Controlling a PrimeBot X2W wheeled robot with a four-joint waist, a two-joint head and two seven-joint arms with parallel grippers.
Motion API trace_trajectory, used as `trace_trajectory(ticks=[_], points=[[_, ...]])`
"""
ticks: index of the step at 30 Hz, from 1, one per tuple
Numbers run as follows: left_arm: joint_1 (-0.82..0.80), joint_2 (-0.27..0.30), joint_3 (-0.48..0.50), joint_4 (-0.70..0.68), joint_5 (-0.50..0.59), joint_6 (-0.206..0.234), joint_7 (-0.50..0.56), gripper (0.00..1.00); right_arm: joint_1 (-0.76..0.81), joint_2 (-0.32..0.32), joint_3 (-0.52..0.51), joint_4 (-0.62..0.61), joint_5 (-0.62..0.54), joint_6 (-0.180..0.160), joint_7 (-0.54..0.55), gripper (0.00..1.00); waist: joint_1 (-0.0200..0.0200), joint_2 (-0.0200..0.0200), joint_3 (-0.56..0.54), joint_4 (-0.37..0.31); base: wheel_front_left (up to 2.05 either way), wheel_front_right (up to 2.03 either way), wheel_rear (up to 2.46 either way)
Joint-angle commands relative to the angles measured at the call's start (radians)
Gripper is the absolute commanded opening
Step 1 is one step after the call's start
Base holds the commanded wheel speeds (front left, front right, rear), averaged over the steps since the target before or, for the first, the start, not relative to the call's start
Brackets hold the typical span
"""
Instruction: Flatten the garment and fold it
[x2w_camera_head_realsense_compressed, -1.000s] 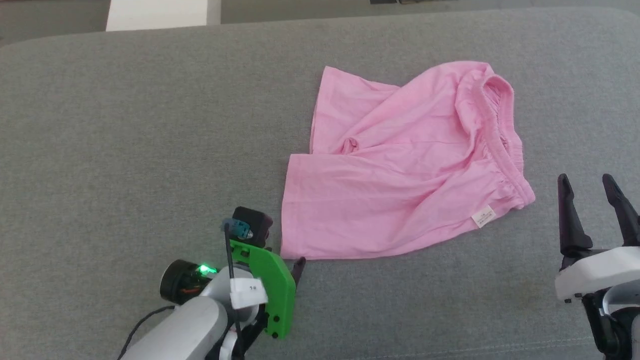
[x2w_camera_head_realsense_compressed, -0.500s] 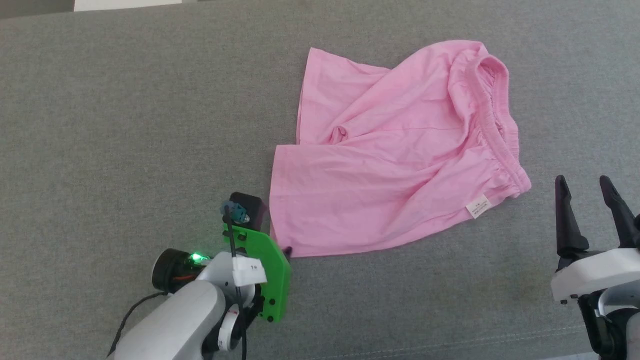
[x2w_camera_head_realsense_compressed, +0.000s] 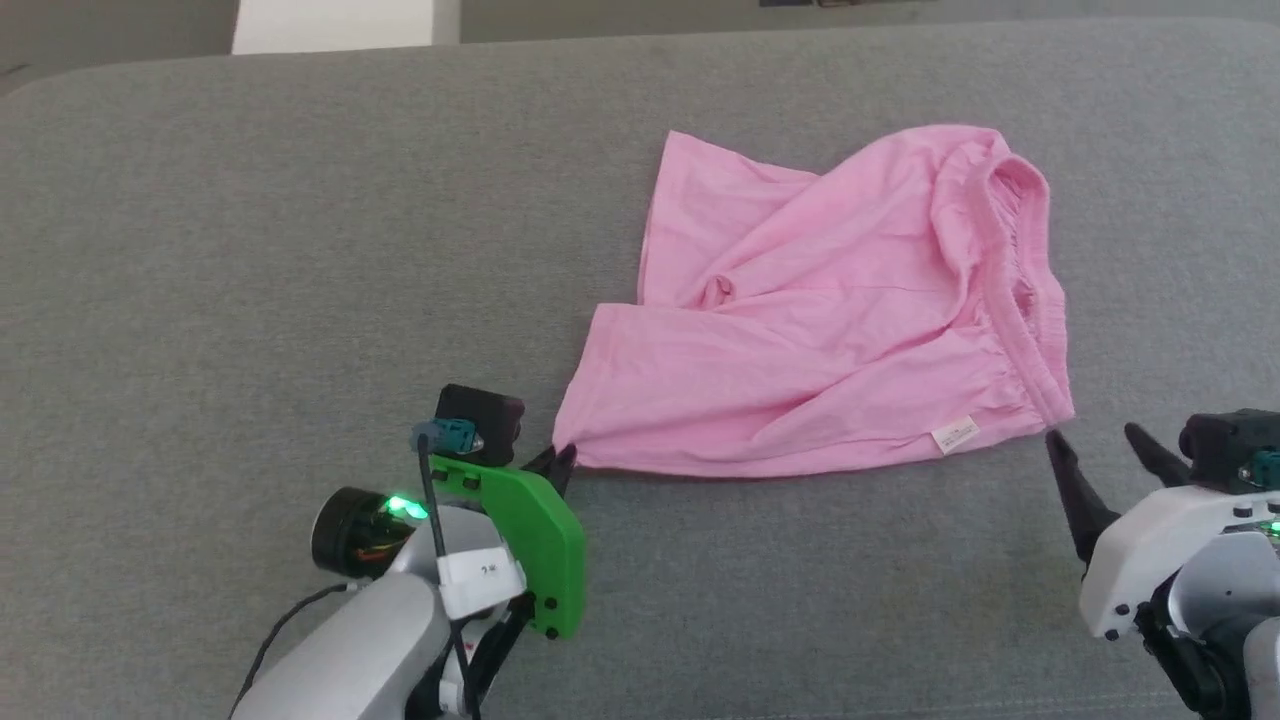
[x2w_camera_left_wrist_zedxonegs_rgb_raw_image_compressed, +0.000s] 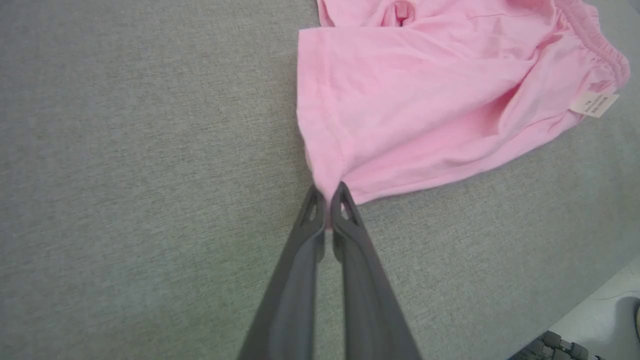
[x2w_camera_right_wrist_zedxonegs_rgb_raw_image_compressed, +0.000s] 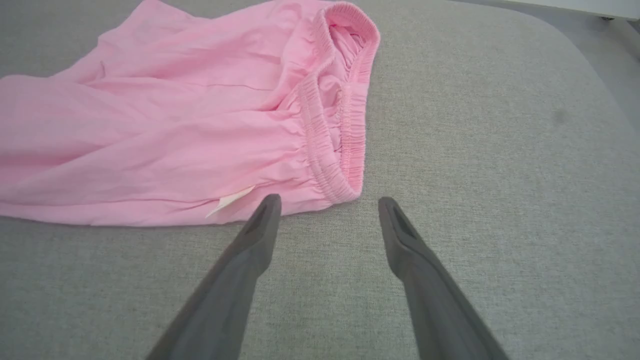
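The light pink shorts (x2w_camera_head_realsense_compressed: 830, 320) lie rumpled on the grey surface, legs to the left, gathered waistband (x2w_camera_head_realsense_compressed: 1020, 290) to the right, with a small white tag (x2w_camera_head_realsense_compressed: 955, 436) near the front right corner. My left gripper (x2w_camera_head_realsense_compressed: 560, 458) is shut on the front left hem corner of the shorts (x2w_camera_left_wrist_zedxonegs_rgb_raw_image_compressed: 400, 100), pinching the cloth between its fingertips (x2w_camera_left_wrist_zedxonegs_rgb_raw_image_compressed: 327, 200). My right gripper (x2w_camera_head_realsense_compressed: 1095, 445) stands open just short of the waistband's front corner (x2w_camera_right_wrist_zedxonegs_rgb_raw_image_compressed: 345, 185), not touching the cloth, with the tag (x2w_camera_right_wrist_zedxonegs_rgb_raw_image_compressed: 230, 200) beside its left finger.
The grey cushioned surface (x2w_camera_head_realsense_compressed: 250, 250) spreads wide on the left and in front. Its rounded back edge (x2w_camera_head_realsense_compressed: 600, 45) runs along the top, with a white object (x2w_camera_head_realsense_compressed: 335, 25) and floor beyond. Pale floor shows past the surface's edge (x2w_camera_left_wrist_zedxonegs_rgb_raw_image_compressed: 600, 305).
My left gripper closed on the front left hem corner, and the shorts' front edge drew in. My right gripper moved forward toward the waistband corner. The camera also shifted.
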Motion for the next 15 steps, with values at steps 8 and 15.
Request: trace_trajectory(ticks=[8, 15], points=[[0.029, 0.013, 0.004, -0.067, 0.031, 0.008, -0.039, 0.0, -0.105, -0.091, 0.057, 0.031, 0.059, -0.002, 0.179, 1.0, 0.0, -0.0001, -0.002, 0.056, 0.0, 0.0, 0.0], [0.025, 0.014, -0.006, -0.086, 0.038, 0.005, -0.041, 0.0, -0.186, -0.174, 0.125, 0.129, 0.108, -0.002, 0.279, 1.0, 0.0, -0.0001, 0.022, 0.078, 0.0, 0.0, 0.0]])
